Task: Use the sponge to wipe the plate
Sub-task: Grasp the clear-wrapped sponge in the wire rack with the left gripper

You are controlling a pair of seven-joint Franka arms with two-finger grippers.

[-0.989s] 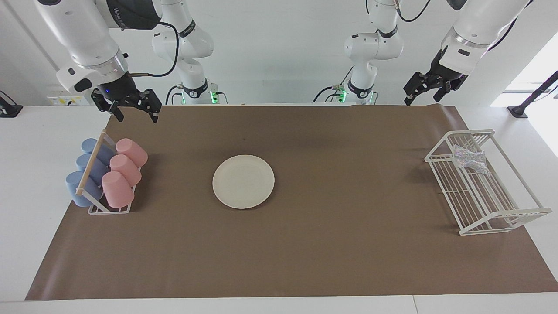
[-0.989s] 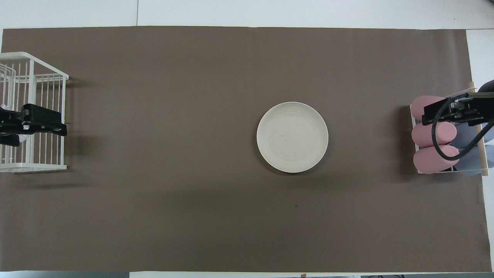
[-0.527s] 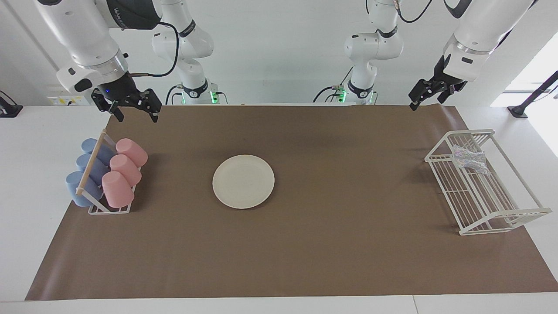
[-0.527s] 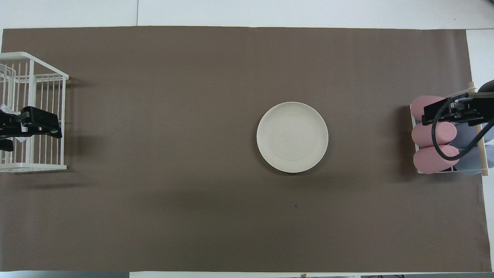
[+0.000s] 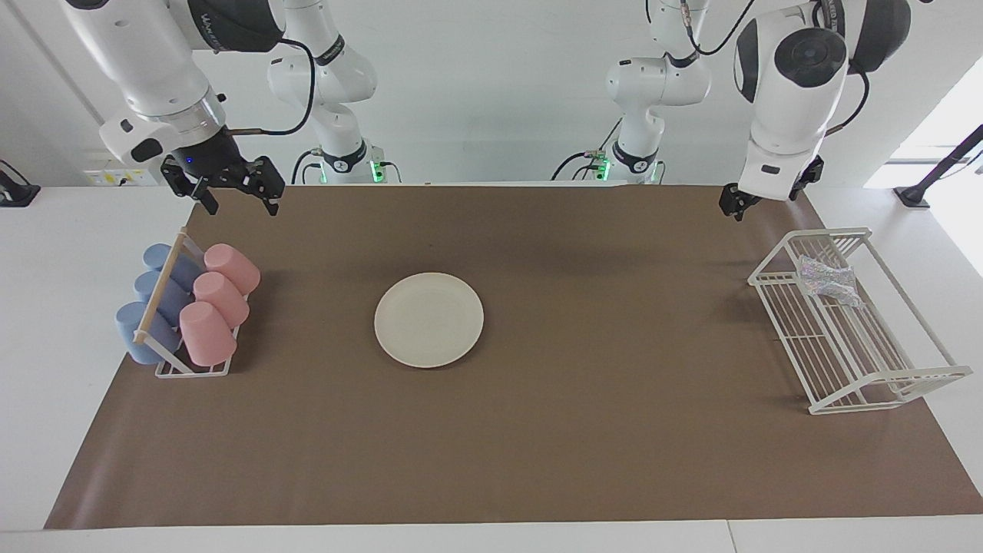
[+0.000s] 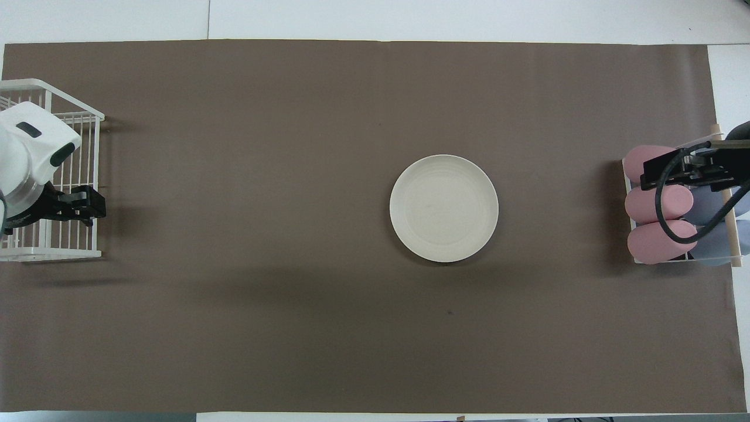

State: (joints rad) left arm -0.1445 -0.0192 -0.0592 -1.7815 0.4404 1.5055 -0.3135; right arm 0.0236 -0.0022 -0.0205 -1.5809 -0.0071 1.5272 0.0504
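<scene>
Your left end effector [image 5: 739,201] has swung over the rack [image 5: 848,322], wrist now turned; fingers are fully open. The sponge [image 5: 827,279] lies untouched in the rack, plate [image 5: 428,319] mid-tabletop. Right end effector [image 5: 230,184] waits, fingers apart, above the cups [image 5: 207,307]. Pickup not yet begun.

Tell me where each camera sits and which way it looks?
Facing view: high across the table, looking at the robots; both arms show, left gripper and right gripper up.
Overhead view: above the robots' end, looking steeply down; only their wrists and grippers show.
Both show the plate, the sponge's rack and the cups.
</scene>
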